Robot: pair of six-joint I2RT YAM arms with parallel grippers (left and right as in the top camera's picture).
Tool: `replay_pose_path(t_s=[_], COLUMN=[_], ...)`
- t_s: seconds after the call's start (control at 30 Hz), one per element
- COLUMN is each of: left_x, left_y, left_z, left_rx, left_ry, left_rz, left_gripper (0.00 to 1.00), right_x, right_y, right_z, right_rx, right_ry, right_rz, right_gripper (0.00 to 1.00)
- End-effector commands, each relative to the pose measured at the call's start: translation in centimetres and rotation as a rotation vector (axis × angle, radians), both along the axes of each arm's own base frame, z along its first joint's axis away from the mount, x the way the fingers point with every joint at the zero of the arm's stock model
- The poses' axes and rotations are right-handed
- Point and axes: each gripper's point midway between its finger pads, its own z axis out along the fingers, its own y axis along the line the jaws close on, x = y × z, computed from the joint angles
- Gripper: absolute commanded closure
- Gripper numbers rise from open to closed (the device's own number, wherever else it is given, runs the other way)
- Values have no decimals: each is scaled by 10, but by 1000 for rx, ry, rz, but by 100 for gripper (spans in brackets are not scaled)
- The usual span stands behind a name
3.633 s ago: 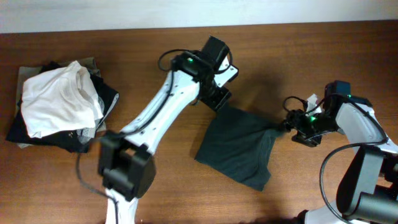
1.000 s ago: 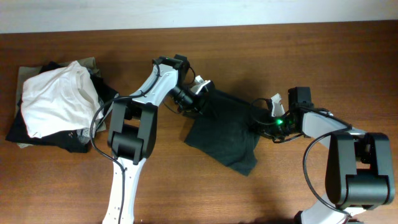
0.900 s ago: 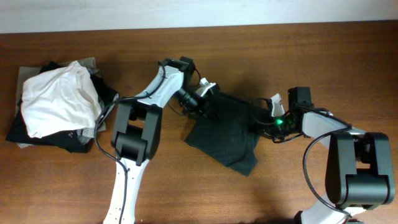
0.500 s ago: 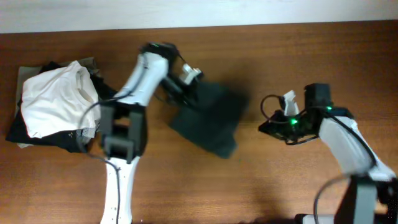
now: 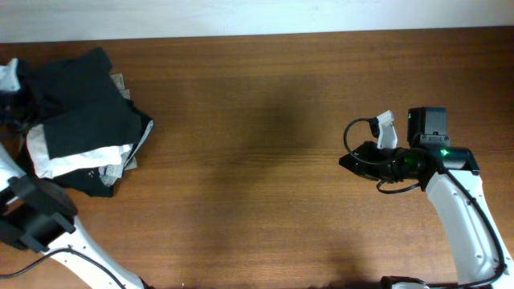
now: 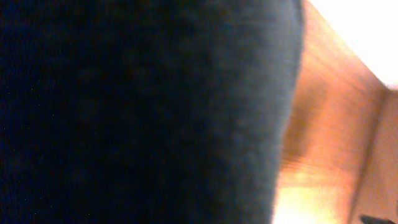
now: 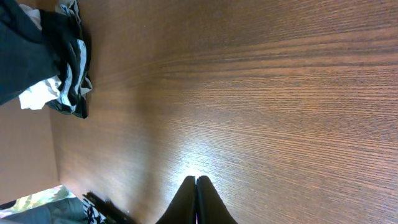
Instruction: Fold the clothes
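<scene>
The clothes, a dark charcoal T-shirt (image 5: 84,100), lie draped over the garment pile at the table's far left. My left gripper (image 5: 6,80) is at the frame's left edge by the shirt's upper corner. Its fingers are hidden, and the cloth runs right up to it. In the left wrist view, dark fabric (image 6: 124,112) fills nearly everything. Over bare wood at the right, my right gripper (image 5: 344,160) points left with its jaws pressed together (image 7: 196,180) and nothing between them. The right wrist view shows the shirt (image 7: 18,56) far off at the top left.
A white folded shirt (image 5: 76,156) and grey and black garments (image 5: 120,164) show under the dark shirt. The wooden table (image 5: 257,120) stretches between the pile and the right arm. A pale wall runs along the back edge (image 5: 257,16).
My left arm has swept the dark shirt from the table's middle leftward onto the pile, now covering most of the white shirt. My right gripper has pulled back to the right, away from the cloth.
</scene>
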Motion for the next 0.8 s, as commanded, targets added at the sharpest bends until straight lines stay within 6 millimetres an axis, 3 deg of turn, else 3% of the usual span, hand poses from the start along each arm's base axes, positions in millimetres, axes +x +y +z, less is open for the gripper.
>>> replay_pose_path(t_s=[0.0,0.03,0.1,0.13,0.2,0.27,0.3,0.33,0.37,0.47,0.53,0.57,0.63,0.67,0.77], left_x=[-37,-40,-44,-45,-48,-51,-58,-69,-78,-124,-159,-180,-199,-208,-217], left_y=[59,66,69,66,42,-13,-53,-105,-138,-226,-257,-270,-274,-272,-269], left_z=[-6,-4,13,26,77,143,173,203,217,244,255,257,253,248,242], left_rx=[158,140,85,96,143,186,257,323,376,567,596,573,553,552,552], left_ry=[154,145,72,39,-105,-303,-390,-486,-528,-610,-661,-689,-698,-689,-679], left_rz=[208,232,258,250,187,56,-49,-183,-267,-459,-507,-548,-579,-587,-591], left_gripper=[51,20,1,1,1,1,1,1,1,1,1,1,1,1,1], right_x=[1,0,0,3,12,14,10,2,-6,-29,-49,-66,-80,-86,-90], right_y=[-1,0,-2,-5,-10,-4,0,4,8,11,11,12,8,5,6], right_z=[5,4,6,13,50,104,125,148,163,191,202,210,217,220,222], right_rx=[-5,-4,-1,-2,-17,-33,-45,-66,-82,-126,-136,-154,-197,-218,-217], right_ry=[-18,-11,-8,-28,-140,-289,-350,-411,-458,-566,-609,-654,-704,-724,-736], right_rz=[3,3,-9,-21,-29,-8,17,46,76,111,107,116,107,91,92], right_gripper=[96,96,96,96,96,96,95,90,85,70,63,54,30,1,1])
